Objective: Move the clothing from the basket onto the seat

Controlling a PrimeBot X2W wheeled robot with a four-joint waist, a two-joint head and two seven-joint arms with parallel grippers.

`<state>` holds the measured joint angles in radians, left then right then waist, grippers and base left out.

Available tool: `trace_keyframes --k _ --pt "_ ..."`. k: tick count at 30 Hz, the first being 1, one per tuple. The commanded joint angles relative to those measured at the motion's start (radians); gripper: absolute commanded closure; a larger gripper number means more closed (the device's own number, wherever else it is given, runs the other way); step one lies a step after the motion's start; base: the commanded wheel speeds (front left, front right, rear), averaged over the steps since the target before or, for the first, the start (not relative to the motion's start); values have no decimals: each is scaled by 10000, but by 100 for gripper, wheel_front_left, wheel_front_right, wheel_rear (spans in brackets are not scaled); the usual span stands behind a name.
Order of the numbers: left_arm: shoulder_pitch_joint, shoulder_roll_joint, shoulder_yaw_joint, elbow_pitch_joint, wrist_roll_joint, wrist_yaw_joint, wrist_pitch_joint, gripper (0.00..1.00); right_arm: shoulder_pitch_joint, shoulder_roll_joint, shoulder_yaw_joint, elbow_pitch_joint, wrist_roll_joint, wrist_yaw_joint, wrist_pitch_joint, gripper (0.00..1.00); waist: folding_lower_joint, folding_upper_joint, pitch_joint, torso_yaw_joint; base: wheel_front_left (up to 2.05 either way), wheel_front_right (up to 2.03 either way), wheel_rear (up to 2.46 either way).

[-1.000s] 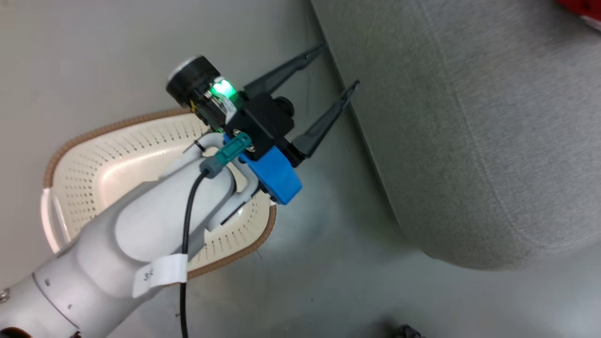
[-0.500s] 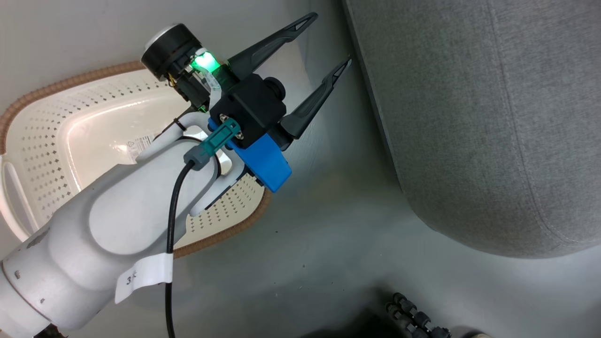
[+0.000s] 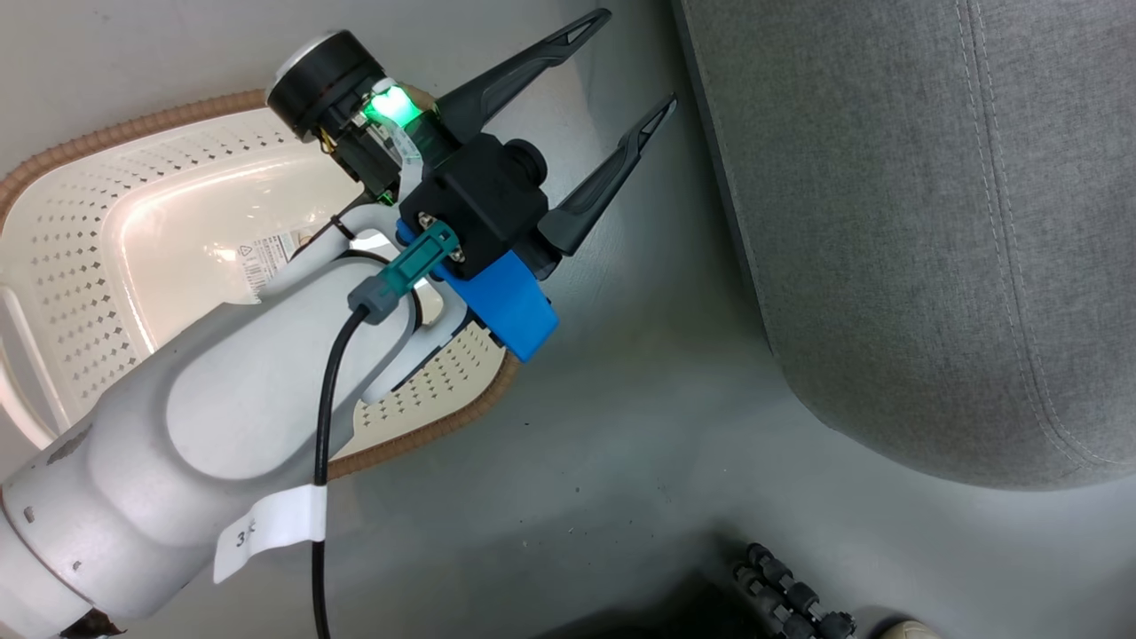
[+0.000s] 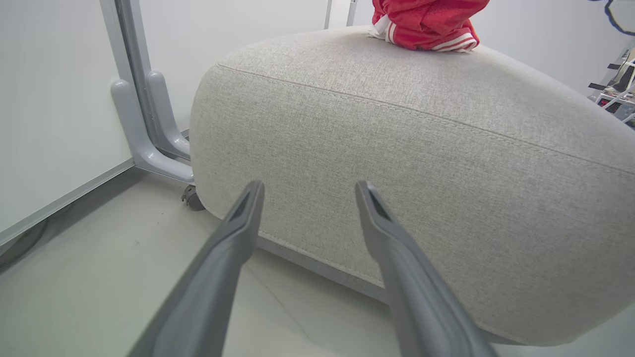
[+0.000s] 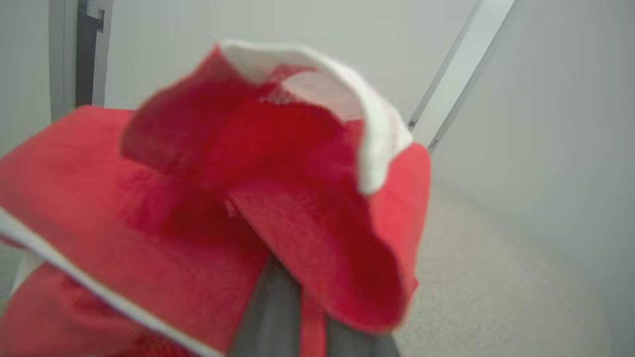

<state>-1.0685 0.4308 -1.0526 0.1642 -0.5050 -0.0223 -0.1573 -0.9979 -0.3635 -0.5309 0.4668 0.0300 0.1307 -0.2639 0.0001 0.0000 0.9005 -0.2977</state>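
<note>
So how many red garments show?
1 certain: clothing bunched atop the seat, the shut right tool gripping it. Folds may hide a second.

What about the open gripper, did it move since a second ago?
Yes, a little. Before, the left gripper reached the edge of the seat; now floor shows between them, so it backed away. The camera shifted too.
</note>
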Motion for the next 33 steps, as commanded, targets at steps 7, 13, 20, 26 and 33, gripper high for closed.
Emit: trace_keyframes --k 7,13,20,26,33 --pt "-145 -75 -65 130 -59 49 -131 0 421 579 -272 200 -310 1 -6 52 -1 0 -168 59 0 0 0" --pt "195 -248 -110 365 -174 84 -418 0 1333 693 -401 -378 -158 1 -5 0 -1 0 -758 119 0 0 0" --pt "829 -539 25 858 -486 171 -872 0 3136 1015 -115 -1282 -102 1 -6 0 -1 0 -2078 191 0 0 0" --pt "1745 -756 741 1173 -823 448 -1080 0 4278 1297 853 -2106 -3 1 -5 0 -1 0 -3438 391 0 0 0" --pt "3247 -1019 3013 540 -261 833 -1087 0 4947 1537 2514 -2672 56 1 -6 0 -1 0 -4719 1078 0 0 0"
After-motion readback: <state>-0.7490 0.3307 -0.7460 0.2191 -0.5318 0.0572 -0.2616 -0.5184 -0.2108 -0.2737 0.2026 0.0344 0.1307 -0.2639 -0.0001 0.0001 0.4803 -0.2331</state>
